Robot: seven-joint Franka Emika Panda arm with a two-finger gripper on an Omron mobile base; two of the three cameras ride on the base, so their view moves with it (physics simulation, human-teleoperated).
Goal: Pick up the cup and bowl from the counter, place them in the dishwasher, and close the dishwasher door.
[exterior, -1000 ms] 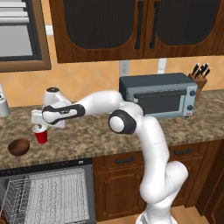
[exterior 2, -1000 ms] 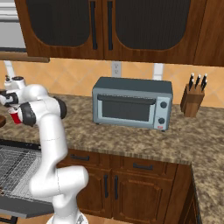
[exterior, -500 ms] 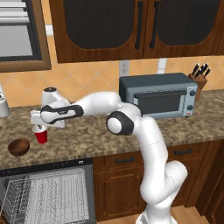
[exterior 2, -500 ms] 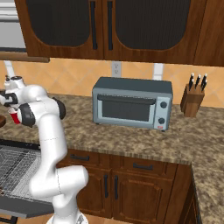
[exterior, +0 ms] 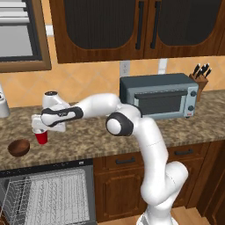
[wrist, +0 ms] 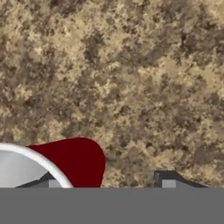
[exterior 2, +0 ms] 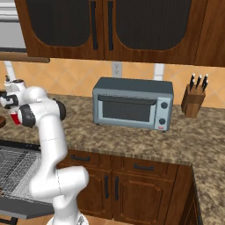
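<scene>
Left base view entry: cup [exterior: 41,136] and bowl [exterior: 19,147] both on the surface [exterior: 88,140], dishwasher [exterior: 48,193] open, jaws of gripper [exterior: 40,132] down around cup, grip uncertain; nothing loaded.

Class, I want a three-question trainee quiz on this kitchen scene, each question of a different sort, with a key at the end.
1. True or false: the bowl sits inside the dishwasher.
2. Multiple choice: what is the end effector positioned over? A) the toaster oven B) the cup C) the knife block
3. Fill in: the cup stands on the ____.

Key: 1 false, it lies on the counter left of the cup; 2 B; 3 counter.
</scene>
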